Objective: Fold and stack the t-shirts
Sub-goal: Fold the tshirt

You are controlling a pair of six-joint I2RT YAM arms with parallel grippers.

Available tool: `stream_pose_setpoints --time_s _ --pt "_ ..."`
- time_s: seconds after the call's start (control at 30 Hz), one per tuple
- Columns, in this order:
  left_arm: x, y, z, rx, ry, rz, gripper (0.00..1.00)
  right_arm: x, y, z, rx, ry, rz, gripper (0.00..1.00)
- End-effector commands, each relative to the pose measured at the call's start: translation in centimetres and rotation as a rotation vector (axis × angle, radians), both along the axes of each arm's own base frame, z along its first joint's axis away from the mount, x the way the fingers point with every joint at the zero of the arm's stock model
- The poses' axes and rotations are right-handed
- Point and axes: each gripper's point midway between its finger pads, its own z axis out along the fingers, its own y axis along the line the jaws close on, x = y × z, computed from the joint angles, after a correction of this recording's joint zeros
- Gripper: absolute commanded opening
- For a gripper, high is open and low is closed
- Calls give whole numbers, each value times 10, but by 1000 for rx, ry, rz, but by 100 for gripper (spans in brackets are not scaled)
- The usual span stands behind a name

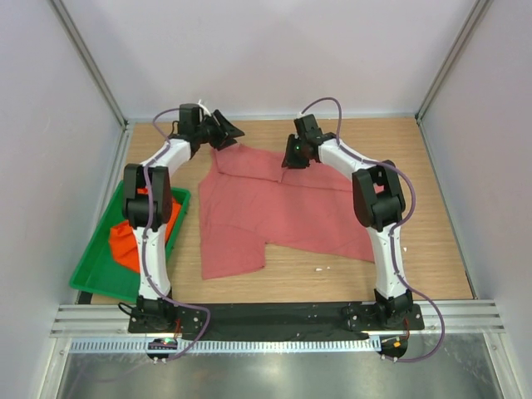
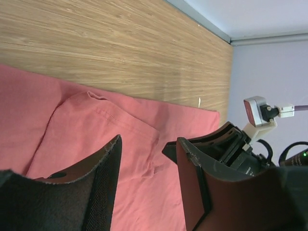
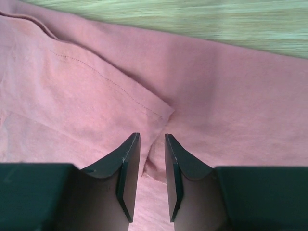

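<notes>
Currently pink t-shirt (image 1: 274,216) lies spread on desk (image 1: 416,166) beside green tray (image 1: 91,270), orange t-shirt (image 1: 125,241) inside it. Left hand (image 2: 144,142) — jaws well apart, empty; right hand (image 3: 152,137) narrowly apart above a sleeve hem (image 3: 154,107). Cloth likely light, limp: pinch the hems.

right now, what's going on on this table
Two robot arms are working on a pink shirt spread on the table, its far part folded over. The left gripper hangs open over its far edge. The right gripper is low over the fold, jaws nearly together, a grip hard to confirm. An orange shirt lies bunched in the tray on the left.
</notes>
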Motion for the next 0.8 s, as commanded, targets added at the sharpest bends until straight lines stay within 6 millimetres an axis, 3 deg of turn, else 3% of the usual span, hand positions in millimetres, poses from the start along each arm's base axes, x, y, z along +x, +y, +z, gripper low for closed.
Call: stream_pose_setpoints --time_s 0.0,0.27,0.43,0.77 --pt "-12 15 -4 116 36 4 51 14 2 37 14 -82 0 34" --pt "-37 36 -45 313 177 -127 56 -11 5 29 100 -62 33 52" --pt "-40 40 -57 334 212 -150 53 -15 8 22 161 -38 45 52" --pt "-48 48 -65 381 236 -144 53 -14 -12 5 189 15 -27 52"
